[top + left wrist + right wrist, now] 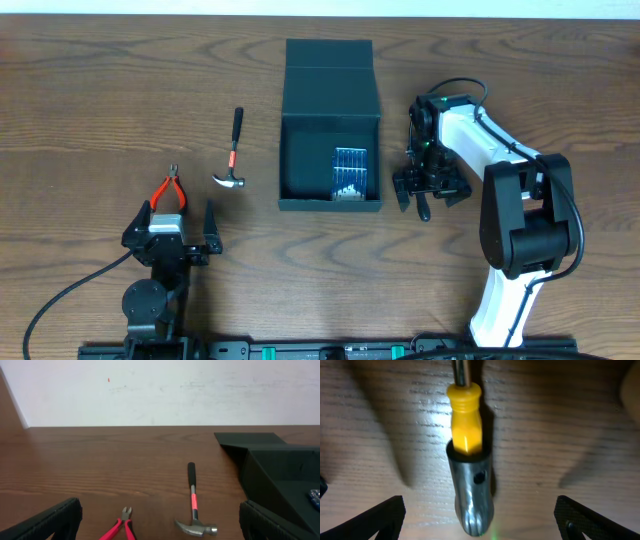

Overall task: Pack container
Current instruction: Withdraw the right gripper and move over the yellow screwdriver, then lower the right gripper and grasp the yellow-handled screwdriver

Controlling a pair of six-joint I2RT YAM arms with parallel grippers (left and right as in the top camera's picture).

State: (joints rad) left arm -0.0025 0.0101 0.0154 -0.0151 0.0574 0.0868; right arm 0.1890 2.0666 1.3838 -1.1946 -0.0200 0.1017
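Overhead, the container (328, 203) sits upper centre with its lid thrown back, a bit case (349, 173) in its lower right corner, and the hammer (233, 158) and pliers (170, 190) to its left. Left wrist: the left gripper (160, 507) is spread wide along the bottom edge. Right wrist: the right gripper (480, 502) is spread too, straddling a yellow-handled screwdriver (467, 460) without touching it.

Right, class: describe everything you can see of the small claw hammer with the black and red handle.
The small claw hammer has a shiny metal head, a red neck and a black grip. It lies flat on the brown wooden table, head toward the robot, between the red-handled pliers and the dark square cardboard box, touching neither.
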